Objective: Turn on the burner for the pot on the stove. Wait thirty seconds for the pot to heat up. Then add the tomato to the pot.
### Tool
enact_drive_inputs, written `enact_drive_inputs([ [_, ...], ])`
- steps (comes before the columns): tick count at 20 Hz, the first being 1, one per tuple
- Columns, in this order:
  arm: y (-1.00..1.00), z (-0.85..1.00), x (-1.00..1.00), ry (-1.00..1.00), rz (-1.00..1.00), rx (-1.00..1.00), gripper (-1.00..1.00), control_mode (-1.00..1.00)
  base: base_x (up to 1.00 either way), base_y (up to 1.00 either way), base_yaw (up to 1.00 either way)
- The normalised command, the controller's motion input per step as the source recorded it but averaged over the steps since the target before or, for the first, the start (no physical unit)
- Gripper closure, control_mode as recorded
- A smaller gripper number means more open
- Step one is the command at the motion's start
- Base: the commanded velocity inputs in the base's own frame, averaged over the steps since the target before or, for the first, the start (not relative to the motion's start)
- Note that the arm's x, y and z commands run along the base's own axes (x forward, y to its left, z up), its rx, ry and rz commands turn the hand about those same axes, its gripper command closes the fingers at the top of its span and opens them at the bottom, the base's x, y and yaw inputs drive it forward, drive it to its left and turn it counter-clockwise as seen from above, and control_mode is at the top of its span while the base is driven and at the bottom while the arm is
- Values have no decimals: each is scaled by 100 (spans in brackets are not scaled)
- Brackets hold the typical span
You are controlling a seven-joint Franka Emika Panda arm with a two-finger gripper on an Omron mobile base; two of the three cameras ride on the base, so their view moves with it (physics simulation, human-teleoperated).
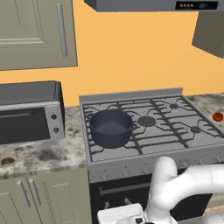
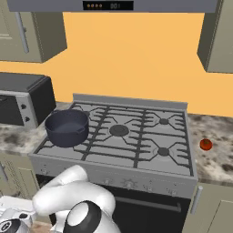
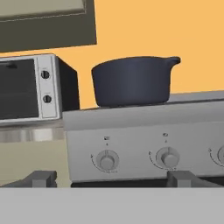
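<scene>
**Open gripper level with the stove's front knobs, pot on the front-left burner**

The pot (image 1: 111,127) stands upright on the front-left grate of the stove (image 1: 170,151); it is empty and lidless, its dark inside showing from both base views. In the hand view the pot (image 3: 131,82) sits above the grey front panel, one small side handle sticking out to the right. The tomato (image 1: 217,116) lies on the speckled counter (image 1: 39,155) to the right of the stove, well apart from the pot; from the right base view the tomato (image 2: 205,144) rests just beside the stove's right edge, not touching it.

The gripper (image 3: 111,178) is low in front of the stove, jaws spread wide and holding nothing; its two dark fingertips (image 3: 41,178) stand far apart at the bottom of the hand view — one well to the left of the left knob (image 3: 107,160), the other just right of the middle knob (image 3: 168,157). Neither tip touches a knob as far as can be told. A third knob is cut off at the right edge.

A grey toaster oven (image 1: 30,114) with two knobs sits on the counter left of the stove; pale cabinets (image 1: 35,33) hang above it — the wall behind is orange.
</scene>
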Motion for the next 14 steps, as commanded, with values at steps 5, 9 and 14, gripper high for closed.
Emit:
enact_drive_inputs([
  [5, 0, 0, 17, 0, 0, 0, -100, -100, 0, 0, 0],
  [9, 0, 0, 27, 0, -1, 0, -100, -100, 0, 0, 0],
  [14, 0, 0, 38, 0, -5, 0, -100, -100, 0, 0, 0],
])
